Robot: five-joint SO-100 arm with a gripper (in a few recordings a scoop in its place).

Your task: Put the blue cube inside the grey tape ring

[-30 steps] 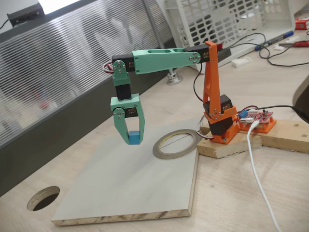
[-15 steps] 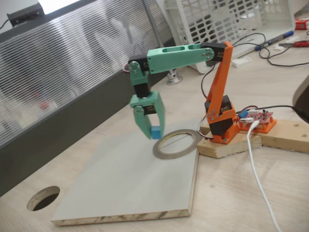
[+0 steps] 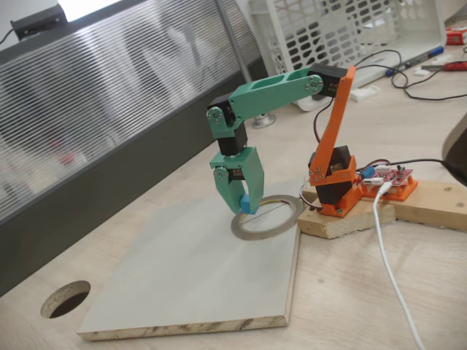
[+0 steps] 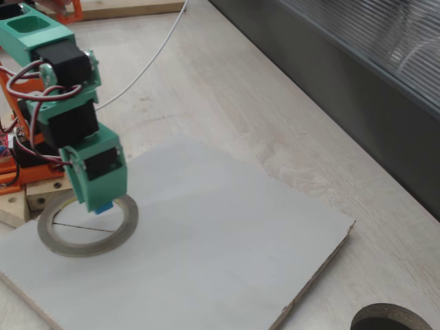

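1. No readable writing showed on anything (the red circuit board (image 3: 392,177) was too small to make out).
2. The claw (image 3: 244,204) gripped the cube (image 3: 246,203) between its green fingers, held in the air over the far-left part of the ring (image 3: 268,217).
3. The ring lay flat on the pale board (image 3: 190,270), its centre bare apart from a thin line across it.
4. A white lattice basket (image 3: 343,29) stood at the desk's (image 3: 350,292) back; its contents could not be told.
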